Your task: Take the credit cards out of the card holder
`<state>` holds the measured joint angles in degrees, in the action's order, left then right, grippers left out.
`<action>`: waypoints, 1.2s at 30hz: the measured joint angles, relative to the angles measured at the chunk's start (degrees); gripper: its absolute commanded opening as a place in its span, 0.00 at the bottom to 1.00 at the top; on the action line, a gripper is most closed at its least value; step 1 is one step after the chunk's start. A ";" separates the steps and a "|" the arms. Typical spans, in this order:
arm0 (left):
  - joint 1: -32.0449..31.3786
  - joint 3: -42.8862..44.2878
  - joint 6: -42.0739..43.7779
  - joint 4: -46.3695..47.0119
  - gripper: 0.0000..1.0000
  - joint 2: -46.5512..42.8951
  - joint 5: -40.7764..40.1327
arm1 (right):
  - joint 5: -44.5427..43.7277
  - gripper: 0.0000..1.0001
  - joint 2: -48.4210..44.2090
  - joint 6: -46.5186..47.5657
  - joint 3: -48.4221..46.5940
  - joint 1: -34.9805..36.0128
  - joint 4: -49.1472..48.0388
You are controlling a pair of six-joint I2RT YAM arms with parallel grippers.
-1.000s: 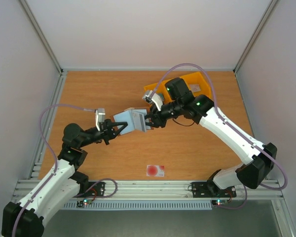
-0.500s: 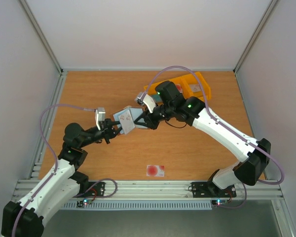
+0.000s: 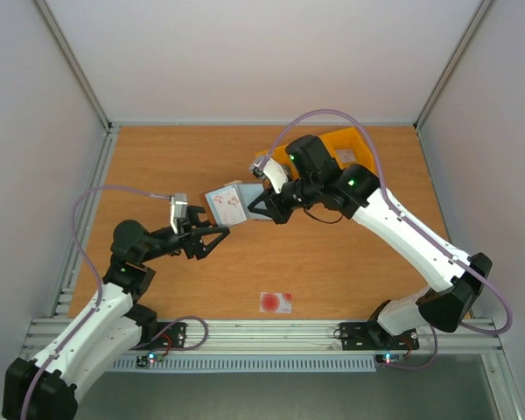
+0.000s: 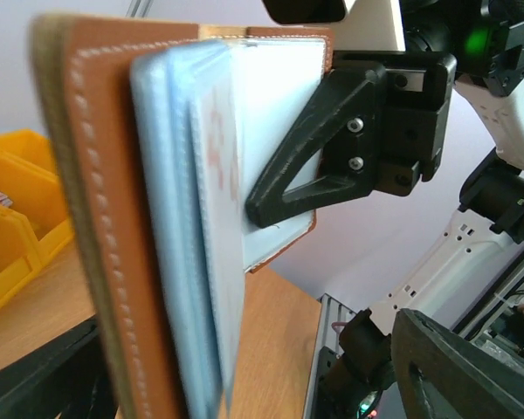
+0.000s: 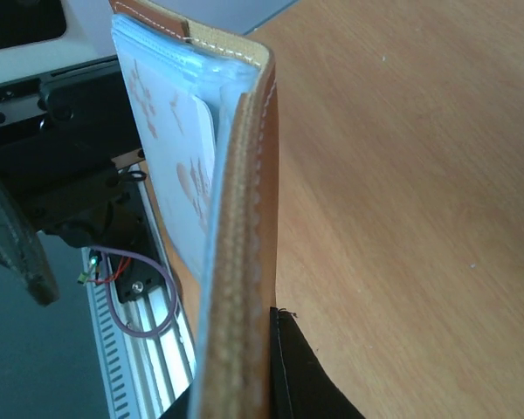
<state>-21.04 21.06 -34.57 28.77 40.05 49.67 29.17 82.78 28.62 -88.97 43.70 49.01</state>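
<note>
The brown leather card holder [image 3: 230, 206] hangs open above the middle of the table [image 3: 157, 166]. The right gripper [image 3: 255, 208] has its jaws clenched on the holder's right-hand edge, over leather and blue-grey lining. The left gripper [image 3: 212, 240] sits just by the holder's near-left corner, its fingers [image 4: 458, 371] spread wide and grasping nothing. A pocketed credit card [image 5: 170, 166], pale with reddish print too blurred to read, shows behind clear plastic. A loose credit card [image 3: 276, 303], pale with a red round spot, lies flat near the table's near edge.
</note>
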 measured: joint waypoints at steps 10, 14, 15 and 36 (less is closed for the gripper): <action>0.00 0.15 -0.68 0.76 0.21 0.11 0.02 | 4.92 0.01 -0.98 3.87 -0.26 -0.04 4.31; 0.00 0.15 -0.72 1.55 0.01 0.11 0.85 | 8.74 0.01 -0.98 5.46 -0.26 -0.04 5.31; 0.00 0.15 -0.70 1.88 0.00 0.11 1.36 | 9.20 0.03 -1.01 5.81 -0.26 -0.26 5.46; -0.09 -1.05 -4.63 -6.80 0.00 -0.26 -10.45 | 13.29 0.37 -10.95 -3.56 8.41 1.05 -10.97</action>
<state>-21.12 20.01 -39.20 21.98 39.79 39.22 42.46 71.83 25.06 -80.55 44.75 38.04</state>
